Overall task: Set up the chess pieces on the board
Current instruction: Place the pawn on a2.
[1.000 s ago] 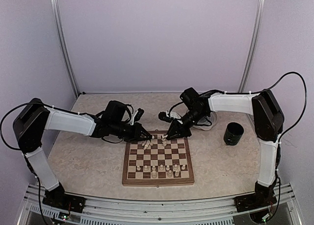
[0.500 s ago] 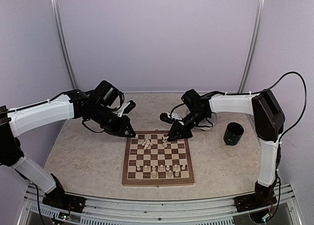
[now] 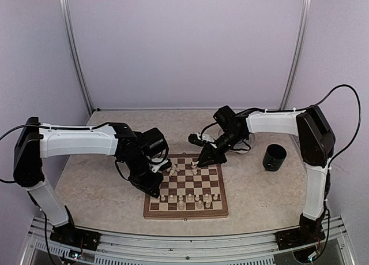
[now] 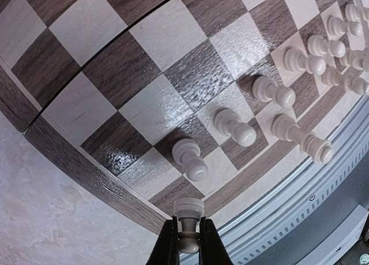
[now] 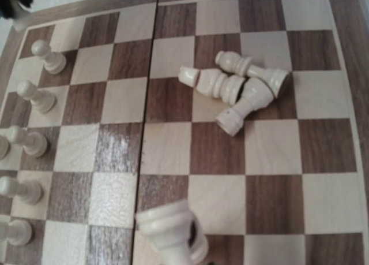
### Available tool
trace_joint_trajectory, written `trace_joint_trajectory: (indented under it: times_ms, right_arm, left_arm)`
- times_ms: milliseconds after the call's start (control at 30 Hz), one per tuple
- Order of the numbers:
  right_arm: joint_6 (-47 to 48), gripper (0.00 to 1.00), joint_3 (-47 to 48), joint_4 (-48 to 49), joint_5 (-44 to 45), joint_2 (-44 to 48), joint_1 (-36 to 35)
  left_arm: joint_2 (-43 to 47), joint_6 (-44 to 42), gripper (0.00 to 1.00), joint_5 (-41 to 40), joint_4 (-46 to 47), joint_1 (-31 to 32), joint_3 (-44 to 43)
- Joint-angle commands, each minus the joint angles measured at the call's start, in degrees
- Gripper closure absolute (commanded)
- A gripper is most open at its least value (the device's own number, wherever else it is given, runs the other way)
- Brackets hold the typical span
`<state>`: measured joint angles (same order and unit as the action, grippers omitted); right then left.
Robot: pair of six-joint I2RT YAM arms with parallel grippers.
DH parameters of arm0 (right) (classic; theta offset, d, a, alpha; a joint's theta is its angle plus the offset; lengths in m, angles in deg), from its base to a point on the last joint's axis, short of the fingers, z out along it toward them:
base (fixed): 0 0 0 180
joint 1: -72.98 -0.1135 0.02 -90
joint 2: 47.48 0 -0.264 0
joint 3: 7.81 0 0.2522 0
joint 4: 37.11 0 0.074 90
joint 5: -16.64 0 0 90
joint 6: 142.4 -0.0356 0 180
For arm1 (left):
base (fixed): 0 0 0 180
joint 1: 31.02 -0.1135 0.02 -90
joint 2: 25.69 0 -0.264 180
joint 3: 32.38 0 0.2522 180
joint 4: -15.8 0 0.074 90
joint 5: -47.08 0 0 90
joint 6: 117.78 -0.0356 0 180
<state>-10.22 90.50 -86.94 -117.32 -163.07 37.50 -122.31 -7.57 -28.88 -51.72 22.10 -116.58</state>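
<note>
Clearly, from the left wrist:
- The left end effector (image 4: 188, 235) is pinching its two dark fingers shut on the stem of a pawn-shaped piece (image 4: 188, 214), just beside the dark outer border of the board (image 4: 132, 68), low in the frame. The bottom edge is cutting off everything behind the fingertips.
- The overhead view is placing that left end effector (image 3: 153, 189) at the left edge of the board (image 3: 185, 215), lower centre of the frame. The gripped piece is too small to make out there.
- The right end effector (image 3: 203, 159) is hanging over the board's far edge, at centre frame. Its own camera is hiding its fingers almost wholly. Only a dark sliver is showing beside a blurred piece (image 5: 170, 233) at the bottom edge, which it is holding with its jaws closed.
- A heap of toppled pieces (image 5: 233, 89) is lying in the upper right of the right wrist view, their turned, ringed bodies touching. From above, the heap (image 3: 173, 170) is reading only as a pale blob.
- Standing pieces (image 5: 36, 97) are lining the left edge of that view, and some are being clipped by the frame. The left wrist lens is bending the standing pieces (image 4: 235, 126) into a curve toward the upper right.
- The board (image 5: 271, 138) is showing glossy, grained walnut and cream squares with a seam through its middle.
- The table (image 3: 104, 184) is looking like mottled beige stone, and a black cup (image 3: 275, 157) is standing on it at the right.
</note>
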Motion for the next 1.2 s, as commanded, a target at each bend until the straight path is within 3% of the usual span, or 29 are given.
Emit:
trace_joint_trajectory:
  times_ms: [0,600,800,933,1167]
  right_arm:
    - [1.1,0.89,-0.8,-0.2,-0.9,2.0,0.3]
    - [1.8,0.89,-0.8,-0.9,-1.6,1.2,0.3]
    - [1.8,0.89,-0.9,-1.0,-1.7,1.3,0.3]
    - [1.8,0.88,-1.0,-1.1,-1.7,1.2,0.3]
    - [1.7,0.88,-0.8,-1.3,-1.8,1.1,0.3]
  left_arm:
    - [-2.4,-1.7,1.0,-1.3,-1.3,0.4,-1.3]
    - [-8.0,-1.4,1.0,-5.6,-3.7,0.3,-3.6]
    - [-8.6,-1.2,0.94,-5.7,-3.3,0.3,-4.1]
    - [-8.8,-1.1,0.78,-6.2,-3.5,0.3,-4.3]
    - [-8.2,-0.8,0.73,-6.8,-3.1,0.3,-4.5]
